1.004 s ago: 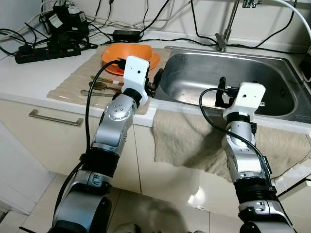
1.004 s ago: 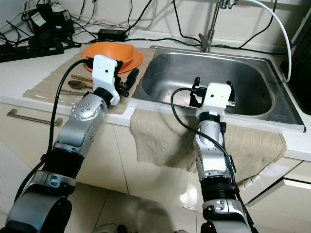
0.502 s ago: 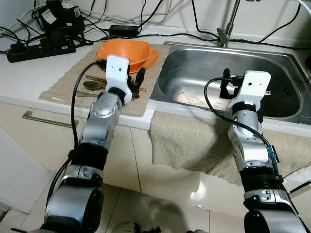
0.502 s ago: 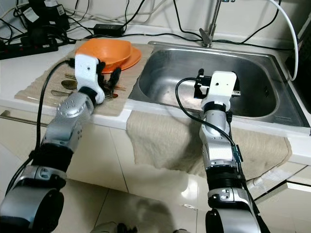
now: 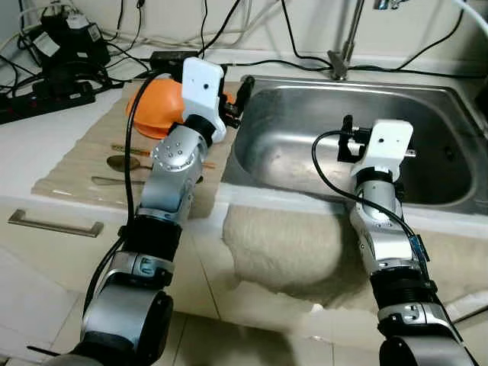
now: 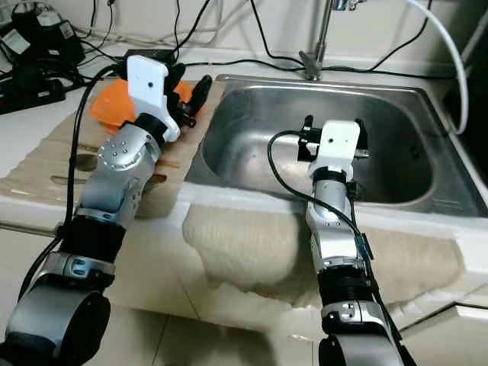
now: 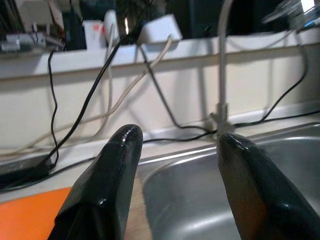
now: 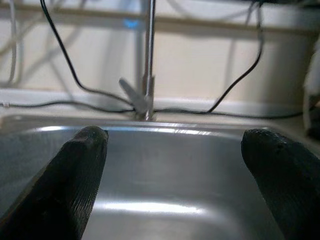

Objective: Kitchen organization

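Two open grippers point(image 7: 175, 145) point(image 8: 175, 145), one sink point(image 5: 427, 114)

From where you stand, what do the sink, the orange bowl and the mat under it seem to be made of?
Sink: brushed stainless steel, judging by its grey sheen and soft reflections. Bowl: probably plastic, with uniform matte orange colour. Mat: ribbed beige, likely silicone or woven fabric; hard to tell.

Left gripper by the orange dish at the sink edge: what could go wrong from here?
1. The left gripper, open and empty, hangs over the stainless steel sink's left rim beside the orange dish; a sideways swing might knock the dish.
2. Black cables trail along the counter behind the sink; a forward reach could snag them.
3. The right gripper, open above the basin, points at the faucet and could strike it.
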Controlling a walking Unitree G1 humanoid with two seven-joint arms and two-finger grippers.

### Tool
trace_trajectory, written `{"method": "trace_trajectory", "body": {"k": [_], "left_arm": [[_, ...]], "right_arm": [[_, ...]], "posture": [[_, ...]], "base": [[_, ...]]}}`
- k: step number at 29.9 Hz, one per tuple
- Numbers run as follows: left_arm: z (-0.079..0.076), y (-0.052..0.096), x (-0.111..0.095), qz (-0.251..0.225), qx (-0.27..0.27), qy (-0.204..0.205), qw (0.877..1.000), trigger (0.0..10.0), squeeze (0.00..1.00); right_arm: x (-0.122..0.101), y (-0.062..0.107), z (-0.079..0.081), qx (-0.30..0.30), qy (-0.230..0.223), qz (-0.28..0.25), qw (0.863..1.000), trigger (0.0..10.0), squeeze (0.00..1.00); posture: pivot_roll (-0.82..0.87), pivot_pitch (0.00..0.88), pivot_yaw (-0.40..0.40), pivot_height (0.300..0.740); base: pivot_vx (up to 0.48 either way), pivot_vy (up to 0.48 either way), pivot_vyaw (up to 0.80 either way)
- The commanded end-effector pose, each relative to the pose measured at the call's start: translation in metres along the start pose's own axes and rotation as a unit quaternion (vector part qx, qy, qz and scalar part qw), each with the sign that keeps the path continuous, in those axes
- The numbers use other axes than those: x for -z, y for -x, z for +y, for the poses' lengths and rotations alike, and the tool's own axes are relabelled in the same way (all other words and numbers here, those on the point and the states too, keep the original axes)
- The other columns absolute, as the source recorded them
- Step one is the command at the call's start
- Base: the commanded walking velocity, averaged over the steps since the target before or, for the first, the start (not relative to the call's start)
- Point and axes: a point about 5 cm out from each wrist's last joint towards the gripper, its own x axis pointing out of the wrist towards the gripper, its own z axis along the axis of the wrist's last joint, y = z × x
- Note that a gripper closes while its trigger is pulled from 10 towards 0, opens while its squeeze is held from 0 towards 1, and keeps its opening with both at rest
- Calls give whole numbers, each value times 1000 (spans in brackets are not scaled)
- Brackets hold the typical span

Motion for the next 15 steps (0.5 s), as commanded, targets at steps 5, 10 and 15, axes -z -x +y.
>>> {"method": "trace_trajectory", "body": {"k": [5,10,15], "left_arm": [[6,-2,-10,-13,-15,2,1000,10000,0],[8,-1,-8,-7,-30,-1,1000,10000,0],[7,0,-6,-4,-29,3,1000,10000,0]], "right_arm": [[6,4,5,-7,5,9,1000,10000,0],[8,6,8,-15,3,11,1000,10000,0],[9,5,10,-17,1,14,1000,10000,0]], "posture": [[22,0,63,740],[26,0,61,740],[32,0,57,740]], "base": [[138,0,0],[0,0,0],[0,0,0]]}}
